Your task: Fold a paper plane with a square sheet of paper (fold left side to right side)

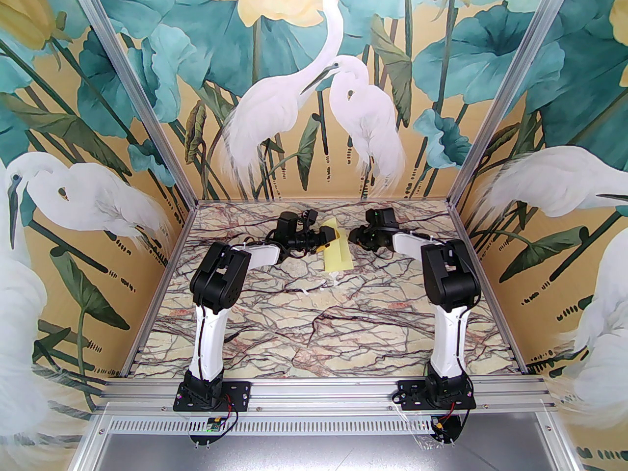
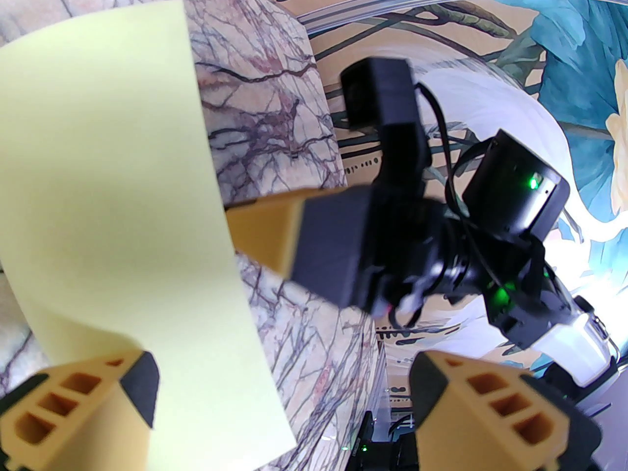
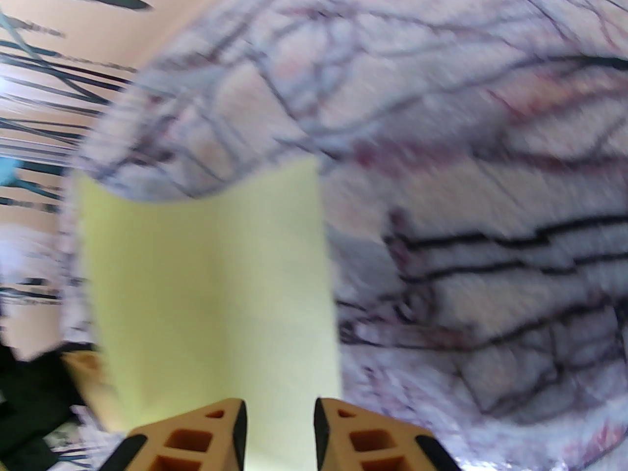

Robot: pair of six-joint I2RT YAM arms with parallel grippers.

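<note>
Gaping left tool (image 2: 284, 366) beside square sheet of paper (image 2: 113, 189), right tool (image 3: 279, 405) slightly apart

Marble tbl (image 1: 314, 331) (w/ white scrap (image 1: 332, 277))

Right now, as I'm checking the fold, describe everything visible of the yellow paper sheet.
The square sheet of paper is thin, pale yellow and unmarked. It lies on the marble table near the far middle, its far part curling up off the surface. The open left gripper straddles the raised edge; the right gripper faces it, jaws slightly apart.
</note>
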